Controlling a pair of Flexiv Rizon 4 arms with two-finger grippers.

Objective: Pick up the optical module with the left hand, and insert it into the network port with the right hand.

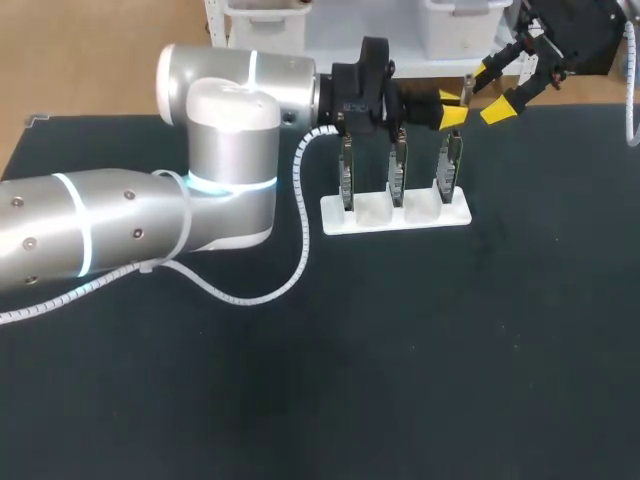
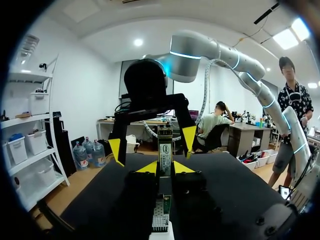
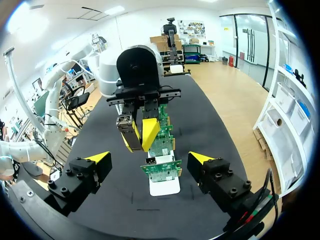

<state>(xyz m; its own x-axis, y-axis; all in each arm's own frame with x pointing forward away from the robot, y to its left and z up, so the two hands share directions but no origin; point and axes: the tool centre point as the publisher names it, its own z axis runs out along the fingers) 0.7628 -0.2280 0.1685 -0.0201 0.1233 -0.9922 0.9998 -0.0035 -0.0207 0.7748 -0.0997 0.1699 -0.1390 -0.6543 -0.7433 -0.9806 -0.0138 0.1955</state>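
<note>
My left gripper (image 2: 165,167) is shut on the optical module (image 2: 165,149), a slim metal block that sticks out past its yellow tips. It hovers above the far-right board of the rack, and in the head view the left gripper (image 1: 452,110) sits at the back of the table. My right gripper (image 1: 495,90) stands open right beside it, one finger on each side of the module without touching. In the right wrist view, the right gripper (image 3: 149,159) is spread wide, and the left gripper (image 3: 137,134) holds the module (image 3: 125,125) just ahead of it.
A white rack (image 1: 400,215) holds three upright green circuit boards (image 1: 397,165) below the grippers. The boards (image 3: 161,142) and the rack (image 3: 165,187) lie under my left gripper. My left arm (image 1: 130,225) lies across the left of the black table (image 1: 450,350).
</note>
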